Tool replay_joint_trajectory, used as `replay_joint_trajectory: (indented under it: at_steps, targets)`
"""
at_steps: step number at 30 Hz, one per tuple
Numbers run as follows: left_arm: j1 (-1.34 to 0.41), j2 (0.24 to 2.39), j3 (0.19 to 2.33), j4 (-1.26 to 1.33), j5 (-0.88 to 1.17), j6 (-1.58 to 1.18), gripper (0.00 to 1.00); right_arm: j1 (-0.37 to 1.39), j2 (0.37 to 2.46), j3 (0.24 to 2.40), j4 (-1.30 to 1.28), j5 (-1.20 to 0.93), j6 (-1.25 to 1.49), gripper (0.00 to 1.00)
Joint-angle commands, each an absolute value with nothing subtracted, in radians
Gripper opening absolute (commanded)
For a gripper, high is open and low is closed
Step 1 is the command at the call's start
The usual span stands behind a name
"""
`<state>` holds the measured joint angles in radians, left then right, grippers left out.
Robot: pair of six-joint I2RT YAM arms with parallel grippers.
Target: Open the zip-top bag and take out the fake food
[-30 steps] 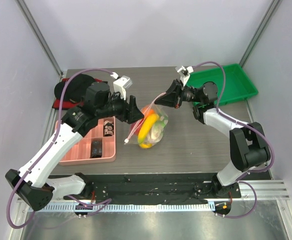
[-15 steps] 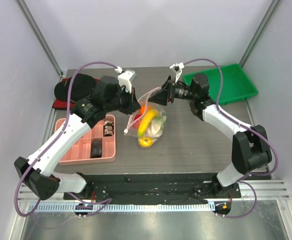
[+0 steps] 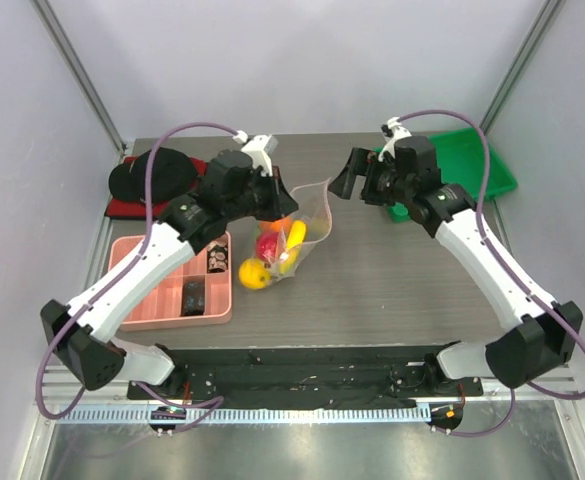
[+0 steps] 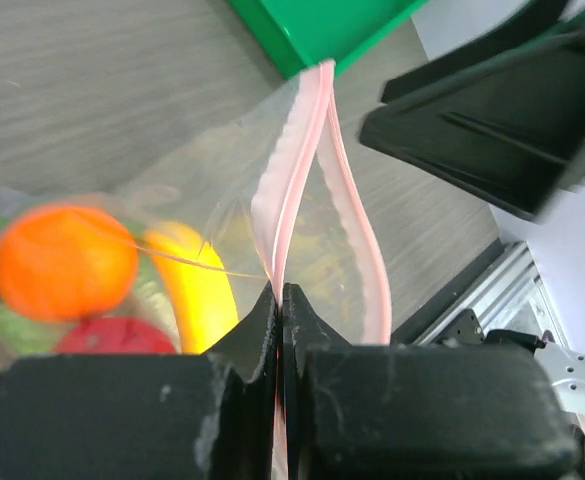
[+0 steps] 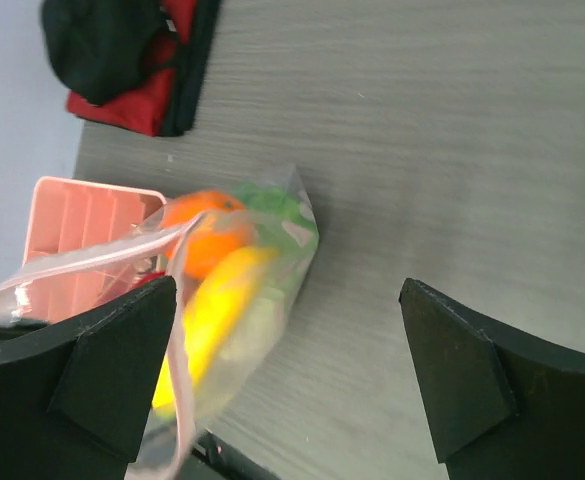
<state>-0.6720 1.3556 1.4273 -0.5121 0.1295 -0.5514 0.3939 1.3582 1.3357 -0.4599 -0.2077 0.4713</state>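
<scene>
Clear zip-top bag [image 3: 310, 225], pink zip strip [image 4: 294, 170]; orange, yellow and red fake food [image 4: 64, 262]; green tray [image 3: 462, 150].

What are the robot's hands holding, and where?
The left gripper pinches the zip-top bag by its pink zip strip. The right gripper holds nothing.

**Q:** any text, labels or numbers readable anywhere?

**A:** nope, nothing legible in any view. The clear crinkly plastic zip-top bag [image 3: 312, 215] near centre and the flat green plastic tray [image 3: 477, 165] at 2 o'clock look plain.
</scene>
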Motion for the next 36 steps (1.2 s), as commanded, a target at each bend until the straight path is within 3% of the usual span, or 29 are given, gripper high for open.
replay_joint_trajectory:
  at_steps: [1,2,3,4,5,12,21,25,28,36]
  targets:
    - [-0.724,1.391,1.372,-0.29,0.103,-0.641,0.0,0.399,1.232,1.348,-0.629,-0.126,0.561,1.0]
    - [-0.73,1.397,1.358,-0.27,0.095,-0.644,0.0,0.4,1.191,1.318,-0.62,-0.138,0.587,0.9]
    - [-0.739,1.41,1.333,-0.238,0.088,-0.646,0.0,0.399,1.165,1.295,-0.58,-0.176,0.615,0.71]
    - [-0.742,1.416,1.322,-0.224,0.083,-0.647,0.0,0.4,1.145,1.248,-0.556,-0.196,0.679,0.51]
    - [-0.741,1.422,1.303,-0.213,0.077,-0.667,0.0,0.4,1.115,1.232,-0.525,-0.208,0.711,0.22]
    - [-0.764,1.43,1.272,-0.092,0.074,-0.713,0.0,0.494,1.184,1.213,-0.529,-0.209,0.764,0.25]
    - [-0.798,1.433,1.287,-0.049,0.08,-0.707,0.0,0.529,1.219,1.025,-0.417,-0.184,0.827,0.23]
    - [-0.811,1.443,1.296,-0.048,0.084,-0.703,0.0,0.529,1.238,0.986,-0.408,-0.186,0.827,0.34]
    - [-0.825,1.456,1.305,-0.046,0.089,-0.696,0.0,0.529,1.243,0.951,-0.376,-0.213,0.86,0.49]
    - [-0.867,1.511,1.275,-0.023,0.075,-0.699,0.0,0.531,1.247,0.798,-0.269,-0.183,0.903,0.59]
